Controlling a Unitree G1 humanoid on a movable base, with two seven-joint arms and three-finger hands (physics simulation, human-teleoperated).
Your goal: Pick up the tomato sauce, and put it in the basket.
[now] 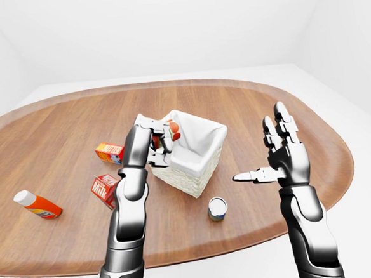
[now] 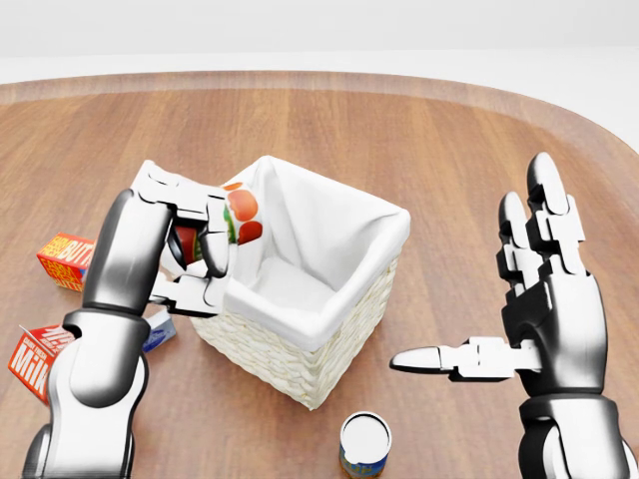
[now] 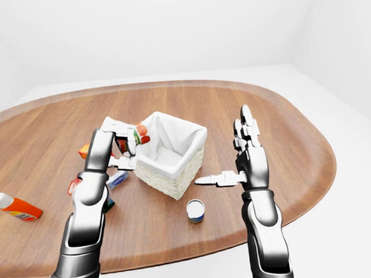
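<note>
Left hand [image 2: 190, 254] clamped on one tomato sauce [image 2: 232, 222], held at basket [image 2: 344, 329] left rim | right hand [image 2: 534, 329] fingers spread, empty | table [image 2: 399, 130]: one basket, one can [image 2: 364, 444], two cartons, one bottle [image 1: 37, 205]

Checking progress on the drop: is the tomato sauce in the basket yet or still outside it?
Not in yet. The left hand holds the tomato sauce raised at the basket's left rim, partly over the edge.

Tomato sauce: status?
Left hand shut on tomato sauce, at the basket rim. Right hand open, empty. Nothing blocking.
</note>
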